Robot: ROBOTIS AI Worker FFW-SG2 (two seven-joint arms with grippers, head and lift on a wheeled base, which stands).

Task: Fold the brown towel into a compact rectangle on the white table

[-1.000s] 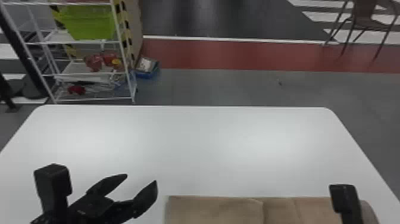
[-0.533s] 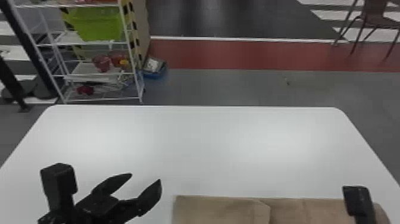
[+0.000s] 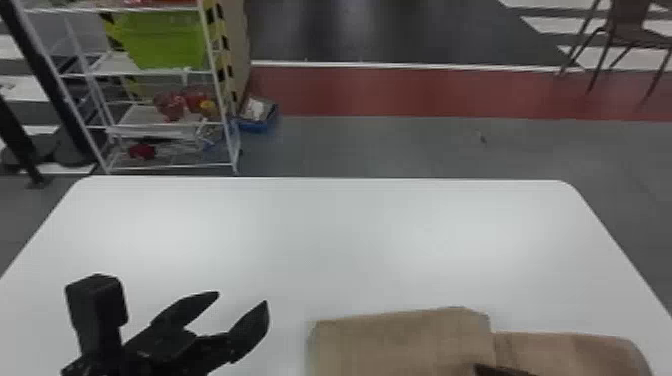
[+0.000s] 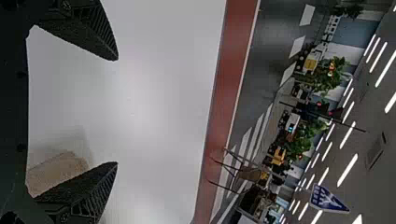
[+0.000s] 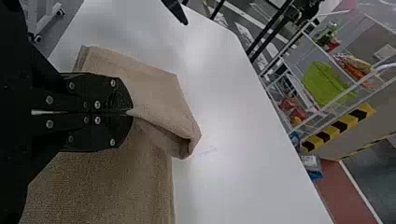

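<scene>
At the bottom edge of the head view, only a dark tip of the right gripper (image 3: 495,371) pokes in, over the brown towel (image 3: 400,345). The right wrist view shows its fingers (image 5: 105,133) squeezed together, with a pinch of towel between them. The towel lies on the near part of the white table (image 3: 340,240), and its near side is cut off in the head view. A small dark hollow shows under its fold, but I can't tell what is inside.

To the left of the towel, not touching it, is the left gripper (image 3: 242,298), spread wide with nothing in it.

Far past the table stands a white rack (image 3: 145,116) with a green bin (image 3: 160,42) and red things too blurry to name. A brown chair (image 3: 632,30) is cut off at the far right.
</scene>
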